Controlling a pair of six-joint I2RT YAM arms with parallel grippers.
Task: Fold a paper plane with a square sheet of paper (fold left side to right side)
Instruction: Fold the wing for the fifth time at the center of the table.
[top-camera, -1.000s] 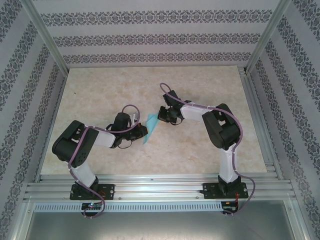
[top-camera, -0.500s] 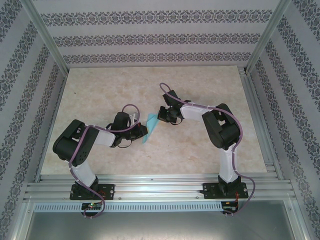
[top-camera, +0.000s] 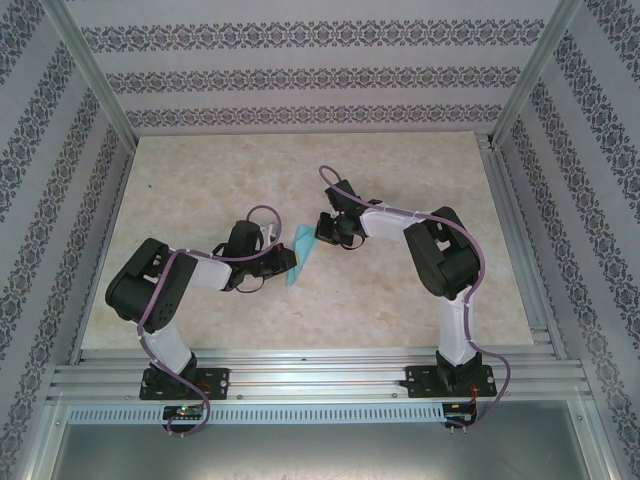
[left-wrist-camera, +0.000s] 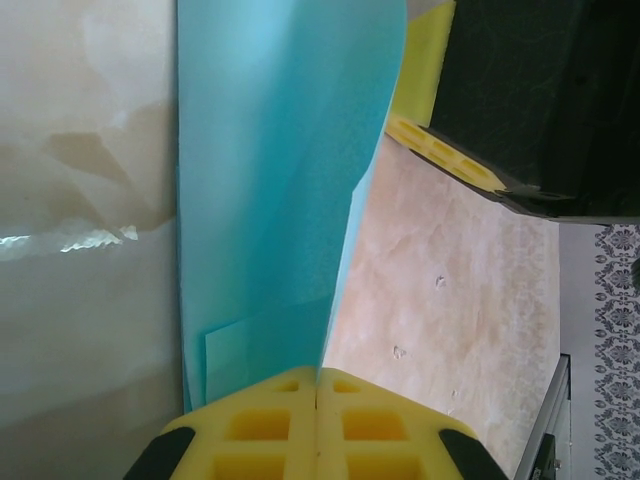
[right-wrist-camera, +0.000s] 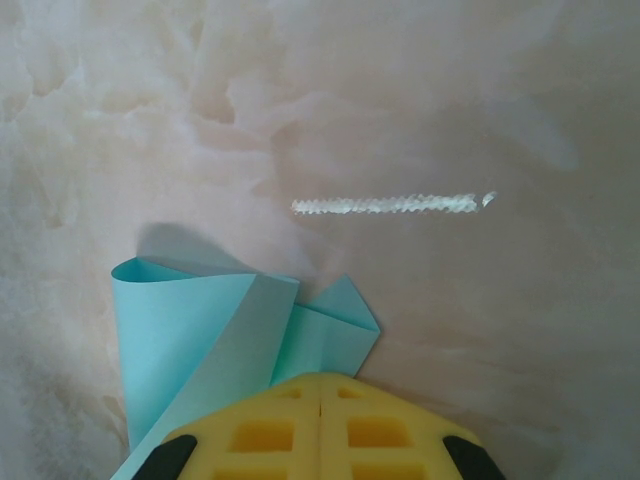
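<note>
the folded blue paper (top-camera: 302, 256) lies mid-counter (top-camera: 420, 170), stretched between the two arms. the left jaws are pressed together on its near end, yellow pads (left-wrist-camera: 260, 430) meeting over the sheet. the right jaws are clamped together too, pinching the far end where the layers curl.

Figure: the left arm (top-camera: 165, 290) and right arm (top-camera: 445, 255) have black joint housings and white links, each rising from a black base plate (top-camera: 185, 382). A purple cable (top-camera: 262, 210) runs along each arm. The left gripper (left-wrist-camera: 318, 385) and right gripper (right-wrist-camera: 320, 385) carry yellow fingers (right-wrist-camera: 290, 395) with square moulded pockets and black outer corners.
</note>
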